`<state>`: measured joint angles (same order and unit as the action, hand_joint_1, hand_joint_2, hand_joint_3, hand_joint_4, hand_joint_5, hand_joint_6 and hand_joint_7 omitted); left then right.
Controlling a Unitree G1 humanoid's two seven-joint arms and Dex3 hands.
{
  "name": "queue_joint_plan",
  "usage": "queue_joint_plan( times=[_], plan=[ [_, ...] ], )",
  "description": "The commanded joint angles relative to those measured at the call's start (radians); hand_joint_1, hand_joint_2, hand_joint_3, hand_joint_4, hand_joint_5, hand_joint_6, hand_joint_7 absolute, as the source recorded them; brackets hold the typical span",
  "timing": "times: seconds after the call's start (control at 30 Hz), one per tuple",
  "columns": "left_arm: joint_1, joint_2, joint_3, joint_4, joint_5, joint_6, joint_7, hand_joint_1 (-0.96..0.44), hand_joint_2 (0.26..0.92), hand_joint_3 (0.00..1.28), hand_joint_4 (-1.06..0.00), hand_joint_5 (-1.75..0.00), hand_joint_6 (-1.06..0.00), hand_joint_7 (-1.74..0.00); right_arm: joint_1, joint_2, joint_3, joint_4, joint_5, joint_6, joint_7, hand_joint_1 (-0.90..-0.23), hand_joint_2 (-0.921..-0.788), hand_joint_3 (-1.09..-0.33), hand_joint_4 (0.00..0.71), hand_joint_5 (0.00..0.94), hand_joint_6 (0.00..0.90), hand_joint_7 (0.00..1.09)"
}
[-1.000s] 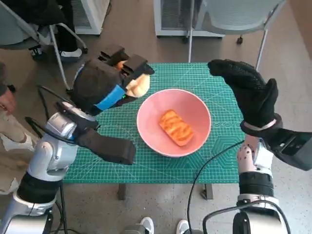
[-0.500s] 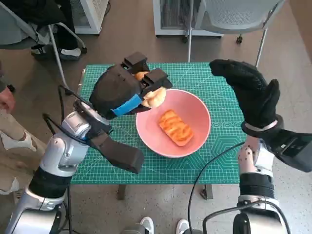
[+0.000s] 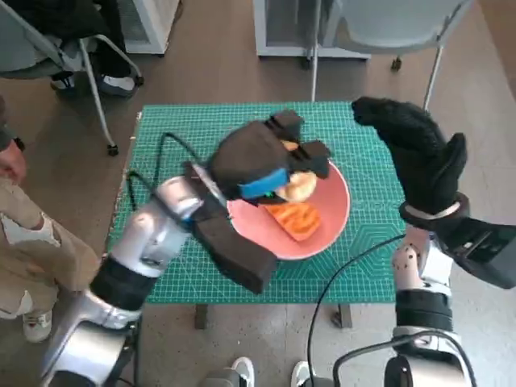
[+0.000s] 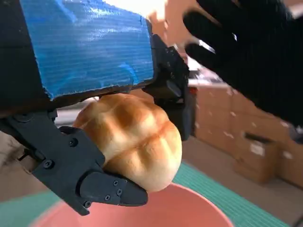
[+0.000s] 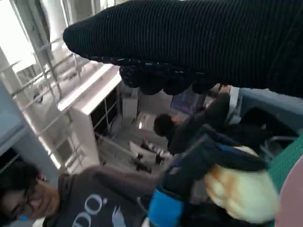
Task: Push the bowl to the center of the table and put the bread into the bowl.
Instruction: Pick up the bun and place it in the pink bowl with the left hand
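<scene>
A pink bowl [image 3: 330, 211] sits near the middle of the green mat with a flat orange-brown piece of bread [image 3: 297, 219] lying in it. My left hand [image 3: 260, 158] hovers over the bowl and holds a round golden bun [image 3: 299, 187]; in the left wrist view the bun [image 4: 135, 142] sits between the black fingers [image 4: 97, 187] just above the bowl rim [image 4: 189, 208]. My right hand [image 3: 419, 157] is raised beside the bowl's right side, fingers spread, holding nothing. The right wrist view shows the bun [image 5: 241, 194] and the blue-taped left hand [image 5: 189, 189].
The green cutting mat [image 3: 185, 145] covers the small table. A cable [image 3: 355, 266] runs off the table's front edge. A person's hand and sleeve [image 3: 12, 210] show at the left, and chair legs [image 3: 97, 97] stand behind the table. A person [image 5: 38, 203] appears in the right wrist view.
My left hand has carried the bun rightward from the mat's left side to above the bowl. The right hand has stayed raised in place.
</scene>
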<state>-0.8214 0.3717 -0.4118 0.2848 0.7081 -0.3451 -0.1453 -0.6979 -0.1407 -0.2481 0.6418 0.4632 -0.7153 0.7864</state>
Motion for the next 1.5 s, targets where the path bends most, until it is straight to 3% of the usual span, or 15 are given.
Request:
queue_joint_plan(
  times=[0.03, 0.13, 0.2, 0.27, 0.43, 0.5, 0.53, 0.57, 0.6, 0.63, 0.7, 0.8, 1.0, 1.5],
  plan=[
    [-0.016, -0.012, -0.005, 0.015, 0.011, 0.036, -0.024, 0.0, 0.685, 0.57, -0.58, -1.35, -0.58, -1.32, 0.033, -0.001, 0.009, -0.007, -0.021, 0.008, -0.017, -0.61, -0.921, -0.706, 0.148, 0.007, -0.001, 0.5],
    [-0.018, -0.02, -0.014, 0.021, 0.023, 0.061, -0.035, 0.0, 0.752, 0.44, -0.6, -1.38, -0.6, -1.18, 0.038, -0.004, 0.011, -0.013, -0.025, 0.006, -0.026, -0.611, -0.921, -0.706, 0.148, 0.007, -0.001, 0.5],
    [-0.016, -0.026, -0.016, 0.026, 0.025, 0.075, -0.041, 0.0, 0.846, 0.26, -0.61, -1.38, -0.6, -1.1, 0.041, -0.006, 0.013, -0.016, -0.028, 0.005, -0.031, -0.611, -0.921, -0.706, 0.148, 0.007, -0.001, 0.5],
    [-0.016, -0.03, -0.016, 0.036, 0.021, 0.078, -0.044, 0.0, 0.882, 0.2, -0.62, -1.39, -0.6, -1.08, 0.043, -0.007, 0.014, -0.019, -0.03, 0.005, -0.035, -0.61, -0.921, -0.706, 0.149, 0.006, -0.001, 0.51],
    [-0.019, -0.038, -0.016, 0.06, 0.01, 0.078, -0.052, 0.0, 0.914, 0.15, -0.58, -1.45, -0.62, -1.01, 0.046, -0.01, 0.017, -0.024, -0.033, 0.006, -0.043, -0.609, -0.921, -0.706, 0.148, 0.006, -0.001, 0.51],
    [-0.017, -0.052, -0.004, 0.073, -0.038, 0.109, -0.113, 0.0, 0.917, 0.17, -0.56, -1.44, -0.57, -1.09, 0.047, -0.013, 0.017, -0.028, -0.034, 0.008, -0.045, -0.608, -0.921, -0.707, 0.148, 0.005, -0.001, 0.51],
    [-0.016, -0.057, 0.001, 0.076, -0.056, 0.121, -0.136, -0.07, 0.919, 0.22, -0.48, -1.29, -0.5, -1.23, 0.048, -0.014, 0.017, -0.029, -0.035, 0.009, -0.046, -0.606, -0.921, -0.708, 0.148, 0.005, -0.001, 0.51],
    [-0.015, -0.059, 0.003, 0.077, -0.068, 0.129, -0.15, -0.17, 0.919, 0.26, -0.44, -1.01, -0.46, -1.34, 0.048, -0.014, 0.017, -0.03, -0.036, 0.009, -0.047, -0.606, -0.921, -0.709, 0.148, 0.005, -0.001, 0.51],
    [-0.011, -0.06, 0.006, 0.076, -0.078, 0.139, -0.161, -0.2, 0.92, 0.28, -0.44, -0.89, -0.44, -1.38, 0.048, -0.016, 0.016, -0.03, -0.037, 0.009, -0.048, -0.605, -0.921, -0.709, 0.148, 0.005, -0.001, 0.51],
    [-0.007, -0.06, 0.007, 0.076, -0.081, 0.15, -0.169, -0.19, 0.903, 0.23, -0.37, -0.62, -0.33, -1.12, 0.047, -0.017, 0.016, -0.028, -0.037, 0.008, -0.048, -0.605, -0.921, -0.71, 0.147, 0.005, -0.001, 0.51],
    [-0.003, -0.06, 0.007, 0.075, -0.085, 0.164, -0.178, -0.23, 0.907, 0.11, -0.29, -0.27, -0.26, -0.65, 0.046, -0.019, 0.015, -0.026, -0.038, 0.008, -0.048, -0.604, -0.921, -0.71, 0.147, 0.004, -0.001, 0.51],
    [-0.003, -0.055, 0.0, 0.075, -0.072, 0.177, -0.179, -0.3, 0.912, 0.04, -0.22, -0.09, -0.23, -0.38, 0.043, -0.02, 0.014, -0.024, -0.037, 0.008, -0.047, -0.604, -0.921, -0.71, 0.147, 0.004, -0.001, 0.51],
    [-0.004, -0.042, -0.009, 0.081, -0.046, 0.18, -0.159, -0.47, 0.917, 0.01, -0.11, -0.01, -0.2, -0.2, 0.039, -0.02, 0.014, -0.022, -0.036, 0.011, -0.044, -0.602, -0.921, -0.709, 0.147, 0.004, -0.001, 0.51],
    [-0.001, -0.032, -0.01, 0.08, -0.016, 0.19, -0.131, -0.66, 0.921, 0.11, -0.02, 0.0, -0.17, -0.13, 0.029, -0.022, 0.014, -0.011, -0.031, 0.011, -0.034, -0.6, -0.921, -0.708, 0.15, 0.004, -0.001, 0.51]
  ],
)
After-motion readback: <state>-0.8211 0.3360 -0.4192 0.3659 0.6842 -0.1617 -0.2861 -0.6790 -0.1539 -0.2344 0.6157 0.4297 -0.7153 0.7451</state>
